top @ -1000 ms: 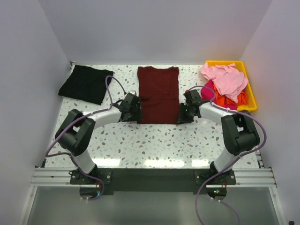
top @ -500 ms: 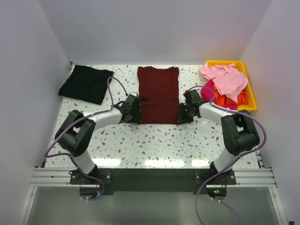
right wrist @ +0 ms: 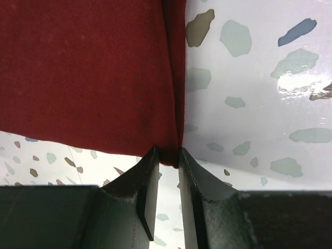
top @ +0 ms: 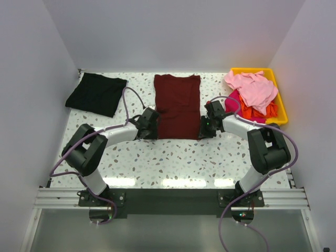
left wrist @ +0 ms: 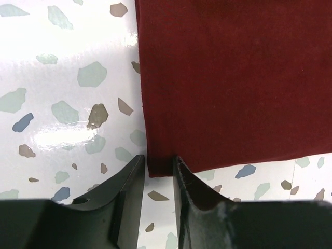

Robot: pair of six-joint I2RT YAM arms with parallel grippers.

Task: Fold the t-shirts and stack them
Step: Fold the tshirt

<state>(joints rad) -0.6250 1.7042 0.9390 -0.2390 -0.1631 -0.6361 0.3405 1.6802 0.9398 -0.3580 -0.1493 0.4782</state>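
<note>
— Dark maroon cloth t-shirt point(top: 177, 105) lies mid-table, folded into a long flat rectangle on the white speckled terrazzo tabletop point(top: 173, 157). What does the overhead view add?

— A folded black cloth t-shirt point(top: 96, 93) at far left. At far right, the yellow plastic bin point(top: 282, 107) is heaped with a crumpled light pink t-shirt point(top: 252, 86), an orange t-shirt point(top: 257, 112) and a magenta t-shirt point(top: 232, 102).

— And the wrist cameras?

— A fine knit, and glare on the glossy tabletop. The left gripper point(left wrist: 158, 166) straddles the near-left corner with its black fingers narrowly apart. Whether they clamp it, I cannot tell. The right gripper point(right wrist: 167, 155) is closing on the doubled near-right edge, both fingers touching cloth.
</note>
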